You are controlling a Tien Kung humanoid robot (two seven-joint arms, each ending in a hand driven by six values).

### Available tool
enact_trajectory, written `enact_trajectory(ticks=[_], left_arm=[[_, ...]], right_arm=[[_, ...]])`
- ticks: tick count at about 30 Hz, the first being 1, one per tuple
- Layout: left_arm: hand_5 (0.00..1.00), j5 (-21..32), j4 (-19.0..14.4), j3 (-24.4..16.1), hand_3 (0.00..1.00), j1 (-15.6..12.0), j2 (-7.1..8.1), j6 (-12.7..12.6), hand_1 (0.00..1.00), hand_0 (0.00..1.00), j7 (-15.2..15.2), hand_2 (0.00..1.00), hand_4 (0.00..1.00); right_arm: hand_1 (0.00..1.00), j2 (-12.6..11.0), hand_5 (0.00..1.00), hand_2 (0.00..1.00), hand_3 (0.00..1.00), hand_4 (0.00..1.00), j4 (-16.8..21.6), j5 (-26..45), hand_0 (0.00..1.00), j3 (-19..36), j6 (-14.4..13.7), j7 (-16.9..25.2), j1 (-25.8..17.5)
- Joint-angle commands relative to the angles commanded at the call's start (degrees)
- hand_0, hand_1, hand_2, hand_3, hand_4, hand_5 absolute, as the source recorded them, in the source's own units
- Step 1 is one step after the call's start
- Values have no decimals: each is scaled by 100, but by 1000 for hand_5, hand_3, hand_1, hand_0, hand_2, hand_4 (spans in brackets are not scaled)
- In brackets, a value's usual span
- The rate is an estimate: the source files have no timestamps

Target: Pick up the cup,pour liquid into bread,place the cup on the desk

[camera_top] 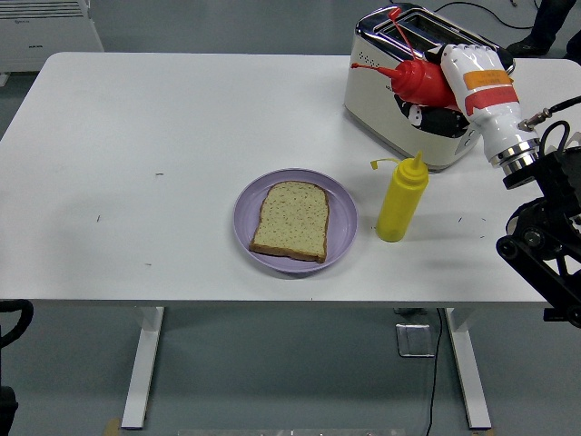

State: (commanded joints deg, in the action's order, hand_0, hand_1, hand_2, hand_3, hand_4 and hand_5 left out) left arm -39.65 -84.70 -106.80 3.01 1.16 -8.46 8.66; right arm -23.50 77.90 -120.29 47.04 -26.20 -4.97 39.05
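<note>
My right hand (pixel 451 84) is shut on a red squeeze bottle (pixel 416 80), held in the air in front of the toaster. The bottle lies tipped on its side, its nozzle pointing left. A slice of brown bread (pixel 290 220) lies flat on a purple plate (pixel 340 216) near the table's front edge, well below and left of the bottle. A yellow squeeze bottle (pixel 400 198) stands upright just right of the plate, its cap hanging open on a strap. Part of the left arm (pixel 11 327) rests at the bottom left corner, below the table.
A cream and chrome toaster (pixel 399 100) stands at the back right of the white table (pixel 163 136), right behind my hand. A white cabinet (pixel 45 27) stands beyond the far left corner. A person's dark shoe (pixel 526 45) shows at the top right.
</note>
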Motion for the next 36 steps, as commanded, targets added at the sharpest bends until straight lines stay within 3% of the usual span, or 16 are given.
enact_trajectory(ticks=[4, 8, 13, 15, 26, 30, 33, 34, 36], left_arm=[[998, 3, 2, -12, 672, -5, -4, -4, 772, 755, 2, 778, 641], [998, 5, 2, -18, 672, -8, -4, -5, 772, 755, 4, 778, 641], [998, 8, 4, -21, 672, -19, -12, -1, 770, 755, 2, 777, 638], [998, 7, 4, -15, 672, -20, -13, 1, 770, 755, 2, 777, 638], [998, 15, 4, -19, 672, -42, -8, -3, 770, 755, 4, 777, 638], [998, 13, 4, -20, 672, -48, -9, -5, 769, 754, 4, 776, 639], [998, 12, 3, -19, 672, -55, -12, -4, 769, 754, 5, 776, 639], [998, 12, 4, -11, 672, -54, -15, -1, 769, 754, 4, 776, 638], [998, 11, 6, -1, 672, -52, -18, 1, 769, 754, 3, 776, 638]], right_arm=[[115, -176, 180, 263, 336, 727, -66, -968, 49, -215, 186, -108, 364], [115, -281, 180, 263, 336, 727, -74, -971, 49, -375, 302, -185, 545], [135, -582, 175, 283, 348, 707, 4, -971, 72, -1385, 627, -327, 1054], [135, -601, 175, 283, 348, 707, 0, -971, 72, -1542, 627, -329, 1103], [148, -764, 169, 294, 360, 686, 98, -971, 80, -1269, 604, -358, 1249], [193, -800, 139, 352, 406, 653, 175, -971, 98, -1734, 476, -291, 1426], [193, -737, 139, 352, 406, 653, 142, -971, 98, -2258, 528, -302, 1638], [213, -678, 99, 364, 410, 621, 109, -971, 114, -2504, 578, -318, 1720], [213, -621, 99, 364, 410, 621, 82, -971, 114, -2620, 622, -347, 1749]])
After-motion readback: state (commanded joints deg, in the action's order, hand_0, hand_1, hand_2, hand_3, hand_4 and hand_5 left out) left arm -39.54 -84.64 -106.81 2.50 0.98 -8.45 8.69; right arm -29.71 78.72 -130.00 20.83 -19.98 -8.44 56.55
